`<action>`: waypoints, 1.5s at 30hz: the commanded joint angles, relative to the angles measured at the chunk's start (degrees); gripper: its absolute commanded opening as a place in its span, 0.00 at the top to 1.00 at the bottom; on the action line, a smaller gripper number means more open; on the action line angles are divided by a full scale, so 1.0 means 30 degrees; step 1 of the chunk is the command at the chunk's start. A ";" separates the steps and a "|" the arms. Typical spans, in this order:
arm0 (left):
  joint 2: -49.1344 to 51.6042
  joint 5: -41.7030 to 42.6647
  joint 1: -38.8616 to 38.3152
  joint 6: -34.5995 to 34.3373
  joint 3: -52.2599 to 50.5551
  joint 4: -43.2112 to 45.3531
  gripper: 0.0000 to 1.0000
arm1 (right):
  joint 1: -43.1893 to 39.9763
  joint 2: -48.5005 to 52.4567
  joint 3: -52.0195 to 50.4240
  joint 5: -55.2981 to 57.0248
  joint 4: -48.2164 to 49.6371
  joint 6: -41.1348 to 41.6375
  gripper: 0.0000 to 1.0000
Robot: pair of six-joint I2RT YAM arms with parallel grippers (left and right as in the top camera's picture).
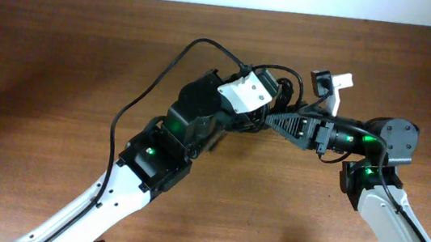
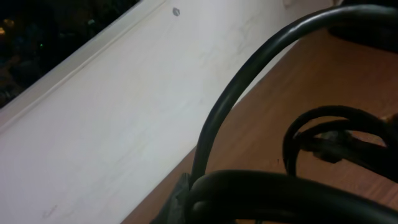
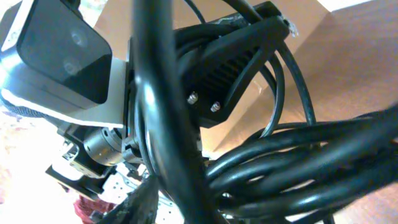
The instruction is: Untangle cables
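Pressed against my right wrist lens, the cables sweep past in a bundle of smooth, round black cords, in overlapping runs I cannot count or sort into two. One blurred strand stands straight across the view and hides the fingers of my right claw. Behind the bundle, one ribbed black finger of my left claw, with two screw heads, lies against the cords beside the grey-and-white wrist camera. My left wrist lens catches only out-of-focus black loops, no plug that I can make out, and a pale board with a single screw. From overhead, my two arms meet over the wooden table. The left claw is closed tight, though whether it pinches a cord is hidden. The right claw points into the tangle — wide or narrow, I cannot tell. The cables sit bunched between both claws, toward the table's far edge.
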 commanded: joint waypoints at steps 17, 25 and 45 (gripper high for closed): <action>0.0029 -0.3344 -0.0022 -0.0270 0.0109 0.0954 1.00 | 0.0102 -0.0044 0.0211 -0.0838 0.0131 -0.0721 0.91; 0.0029 -0.0284 -0.0036 -0.0270 0.0109 0.0947 1.00 | 0.0102 -0.0044 0.0211 -0.0838 0.0131 -0.0721 0.72; 0.0029 -0.3155 -0.0015 -0.2324 0.0109 0.0947 1.00 | 0.0102 -0.0044 0.0204 -0.1923 0.0437 -0.0794 0.96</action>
